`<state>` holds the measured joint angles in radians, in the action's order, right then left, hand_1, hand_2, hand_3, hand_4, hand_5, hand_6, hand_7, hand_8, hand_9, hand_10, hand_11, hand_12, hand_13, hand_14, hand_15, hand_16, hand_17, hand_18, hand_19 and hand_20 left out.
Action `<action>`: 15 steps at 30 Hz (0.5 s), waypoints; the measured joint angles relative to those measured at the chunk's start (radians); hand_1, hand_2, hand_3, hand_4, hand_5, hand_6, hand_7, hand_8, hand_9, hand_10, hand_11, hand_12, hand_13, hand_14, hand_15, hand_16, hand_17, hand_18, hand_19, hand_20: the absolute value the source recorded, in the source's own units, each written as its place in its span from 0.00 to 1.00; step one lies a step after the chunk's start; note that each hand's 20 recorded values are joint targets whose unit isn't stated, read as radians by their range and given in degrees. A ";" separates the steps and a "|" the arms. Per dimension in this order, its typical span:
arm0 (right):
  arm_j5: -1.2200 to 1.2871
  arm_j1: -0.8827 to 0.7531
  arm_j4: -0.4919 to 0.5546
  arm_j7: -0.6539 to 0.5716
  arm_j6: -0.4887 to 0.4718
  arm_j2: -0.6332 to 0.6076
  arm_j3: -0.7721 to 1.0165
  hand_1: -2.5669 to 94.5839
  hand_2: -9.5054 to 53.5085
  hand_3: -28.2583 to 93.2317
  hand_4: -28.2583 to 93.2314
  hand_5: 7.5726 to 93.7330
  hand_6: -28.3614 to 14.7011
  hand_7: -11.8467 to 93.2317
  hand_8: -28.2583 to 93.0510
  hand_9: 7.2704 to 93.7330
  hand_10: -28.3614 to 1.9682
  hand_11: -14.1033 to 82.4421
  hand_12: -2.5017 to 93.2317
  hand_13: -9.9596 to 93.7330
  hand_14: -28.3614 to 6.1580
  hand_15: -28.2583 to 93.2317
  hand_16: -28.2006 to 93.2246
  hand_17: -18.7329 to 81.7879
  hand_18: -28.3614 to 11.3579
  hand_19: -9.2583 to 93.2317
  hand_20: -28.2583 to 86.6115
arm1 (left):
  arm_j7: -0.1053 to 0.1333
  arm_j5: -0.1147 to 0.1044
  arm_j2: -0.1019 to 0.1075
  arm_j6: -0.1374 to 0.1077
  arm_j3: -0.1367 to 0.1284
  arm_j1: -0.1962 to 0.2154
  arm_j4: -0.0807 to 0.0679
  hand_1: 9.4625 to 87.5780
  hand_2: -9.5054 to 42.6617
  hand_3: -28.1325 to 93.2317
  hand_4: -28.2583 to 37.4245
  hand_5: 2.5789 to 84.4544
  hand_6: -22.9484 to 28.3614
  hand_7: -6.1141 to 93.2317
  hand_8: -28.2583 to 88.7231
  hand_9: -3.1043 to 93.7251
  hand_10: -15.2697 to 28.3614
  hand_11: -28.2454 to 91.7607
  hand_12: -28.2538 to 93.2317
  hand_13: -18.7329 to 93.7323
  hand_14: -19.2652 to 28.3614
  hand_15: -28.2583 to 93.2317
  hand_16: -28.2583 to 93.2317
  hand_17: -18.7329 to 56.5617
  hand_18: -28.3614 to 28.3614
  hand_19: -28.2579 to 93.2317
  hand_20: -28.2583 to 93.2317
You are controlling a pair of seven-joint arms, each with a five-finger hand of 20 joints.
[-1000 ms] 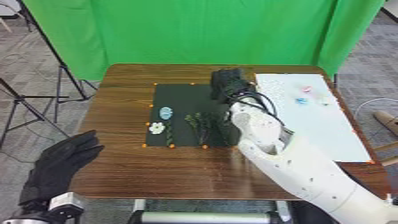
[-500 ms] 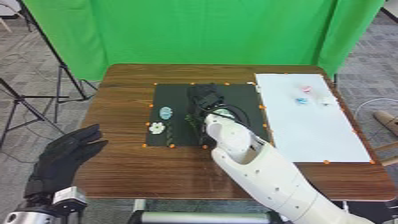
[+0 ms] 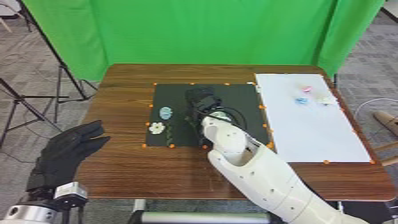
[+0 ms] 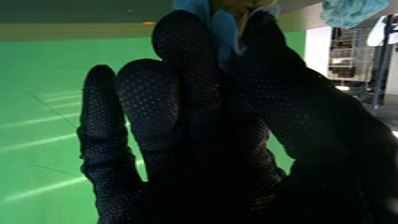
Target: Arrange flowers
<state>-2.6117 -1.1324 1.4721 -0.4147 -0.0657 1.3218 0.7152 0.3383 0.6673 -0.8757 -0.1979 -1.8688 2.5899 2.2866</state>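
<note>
Over the upper middle of the black mat (image 3: 240, 92), my right hand (image 3: 202, 96) has its palm and fingers angled away from the arm. In the right wrist view the thumb and a finger of the right hand (image 4: 200, 95) pinch a blue-petalled flower (image 4: 224, 27) with a yellowish centre. A light blue flower (image 3: 166, 113) and a white flower (image 3: 157, 128) lie on the mat's left side, with a green stem (image 3: 171, 137) below; the arm covers most other stems. A pale blue flower (image 4: 351, 11) is close by in the wrist view. My left hand (image 3: 64, 152) is open at the table's left edge.
On the right, a white sheet (image 3: 311, 135) holds a pink flower (image 3: 306, 89), a small blue one (image 3: 302, 101) and a white one (image 3: 327, 101). Orange dots line both sheets. A green curtain (image 3: 204, 35) hangs behind the brown table (image 3: 124, 172).
My right hand has moved left and nearer from the mat's upper right part to its middle, and the arm now covers most of the green stems. The left hand has shifted slightly.
</note>
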 measured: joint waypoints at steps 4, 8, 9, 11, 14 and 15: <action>0.046 -0.002 0.005 -0.006 -0.030 0.003 0.012 0.44 0.00 0.91 0.00 0.77 0.63 0.32 0.22 0.74 0.60 0.55 0.38 0.66 0.50 0.85 0.43 0.37 0.14 0.86 0.45 | -0.004 0.000 0.000 0.001 0.001 -0.003 -0.003 0.20 0.26 0.93 0.21 0.50 0.65 0.27 0.13 0.41 0.76 0.53 0.30 0.42 0.87 0.63 0.17 0.14 0.86 0.67 0.38; 0.060 -0.002 0.007 -0.009 -0.055 0.009 0.021 0.41 0.00 0.93 0.00 0.75 0.63 0.31 0.19 0.71 0.55 0.59 0.35 0.64 0.47 0.86 0.43 0.36 0.13 0.85 0.46 | -0.007 0.001 0.000 0.003 0.002 -0.007 -0.004 0.20 0.26 0.93 0.21 0.50 0.65 0.27 0.13 0.41 0.75 0.53 0.30 0.42 0.87 0.63 0.17 0.14 0.86 0.67 0.38; 0.060 -0.002 0.007 -0.008 -0.060 0.010 0.022 0.40 0.00 0.93 0.00 0.74 0.63 0.32 0.18 0.70 0.53 0.60 0.33 0.64 0.47 0.86 0.42 0.36 0.12 0.85 0.47 | -0.007 0.001 0.000 0.003 0.002 -0.007 -0.004 0.20 0.26 0.93 0.21 0.50 0.65 0.27 0.13 0.41 0.76 0.53 0.30 0.42 0.88 0.63 0.17 0.14 0.86 0.67 0.38; 0.060 -0.002 0.009 -0.008 -0.070 0.011 0.024 0.39 0.00 0.94 0.00 0.73 0.63 0.32 0.13 0.68 0.51 0.62 0.31 0.63 0.45 0.86 0.42 0.35 0.11 0.84 0.47 | -0.007 0.001 0.000 0.003 0.002 -0.007 -0.004 0.20 0.26 0.93 0.21 0.50 0.65 0.27 0.13 0.41 0.76 0.52 0.30 0.42 0.89 0.63 0.17 0.14 0.86 0.67 0.38; 0.060 0.000 0.013 -0.008 -0.084 0.012 0.025 0.37 0.00 0.94 0.00 0.71 0.60 0.32 0.12 0.66 0.46 0.64 0.29 0.62 0.43 0.86 0.42 0.34 0.10 0.84 0.48 | -0.007 0.001 0.000 0.002 0.002 -0.006 -0.004 0.20 0.26 0.93 0.21 0.50 0.65 0.27 0.13 0.41 0.76 0.52 0.30 0.42 0.89 0.63 0.16 0.14 0.86 0.67 0.38; 0.060 0.001 0.014 -0.008 -0.088 0.012 0.025 0.36 0.00 0.95 0.00 0.70 0.59 0.31 0.12 0.65 0.44 0.64 0.29 0.61 0.42 0.87 0.42 0.34 0.09 0.84 0.48 | -0.007 0.001 0.000 0.002 0.002 -0.006 -0.004 0.20 0.26 0.92 0.21 0.50 0.65 0.26 0.13 0.41 0.76 0.52 0.30 0.41 0.89 0.63 0.16 0.13 0.86 0.67 0.38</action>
<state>-2.5516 -1.1315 1.4860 -0.4228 -0.1540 1.3340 0.7401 0.3316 0.6686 -0.8760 -0.1961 -1.8671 2.5844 2.2826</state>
